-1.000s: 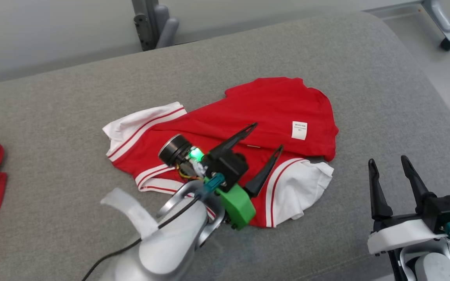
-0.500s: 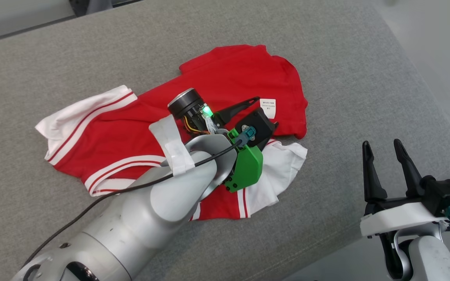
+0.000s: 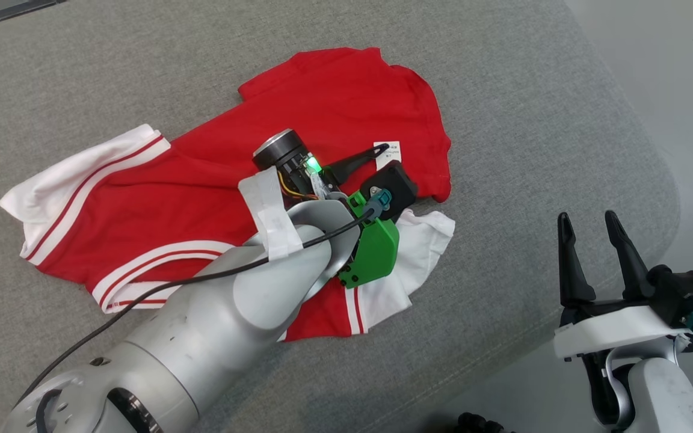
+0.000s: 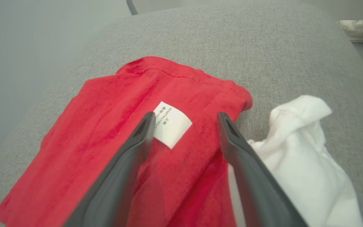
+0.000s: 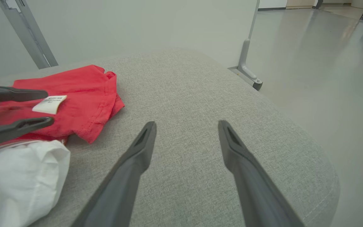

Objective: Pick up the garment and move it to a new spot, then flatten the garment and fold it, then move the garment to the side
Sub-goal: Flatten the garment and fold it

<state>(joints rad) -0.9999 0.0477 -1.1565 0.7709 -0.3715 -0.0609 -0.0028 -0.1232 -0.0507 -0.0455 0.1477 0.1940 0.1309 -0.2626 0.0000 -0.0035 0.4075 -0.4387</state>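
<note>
"Where's the shirt [image 3: 346, 102]?"
"Crumpled on the grey cushion [image 3: 533, 120], its white label [image 4: 171, 128] between the left gripper [image 4: 185, 117]'s spread, empty jaws. A white sleeve [image 4: 298, 157] lies just outside one finger."
"And the right gripper [image 3: 587, 216]?"
"Jaws wide apart, empty, over bare cushion beside the shirt."

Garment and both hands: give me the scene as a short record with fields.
surface: grey cushion
garment: red with white striped sleeves, crumpled, unfolded
left hand: open, over the garment at its white label, nothing gripped
right hand: open, empty, apart from the garment, to its right
task stage: garment not yet picked up
</note>
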